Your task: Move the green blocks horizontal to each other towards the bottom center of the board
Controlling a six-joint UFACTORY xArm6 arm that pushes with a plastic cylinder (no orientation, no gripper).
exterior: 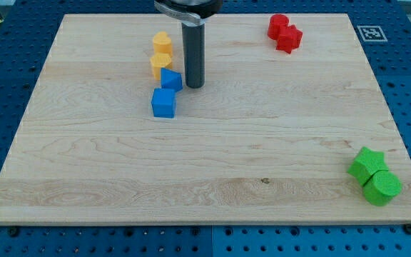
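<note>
While our tip point(195, 86) is resting near the view's top, just to the right of the upper blue block point(170, 79), we are sitting well apart from the two green blocks we are meant to handle. We are carrying no claw at all, only the straight dark rod, so nothing is spread, pressed together or pinching.

The green star-shaped block point(367, 163) is lying near the view's bottom right corner of the tabletop point(262, 143), and the green rounded block point(382, 187) is touching it just below and slightly to the right. They are stacked diagonally, not side by side, and both are sitting close to the right edge.

To do this well, we are judging that the tip should be travelling across the bare middle, keeping clear of the lower blue cube point(163, 103), the two yellow blocks point(161, 53) and the red pair point(285, 33). We are reckoning it best to come round to the right of the green pair and push leftward towards the bottom centre. Because the space between them and the edge looks narrow, we are advising a careful approach from above the star. Pushing each block through its middle should be keeping it from spinning away; handling them one at a time should be making the final level row easier.
</note>
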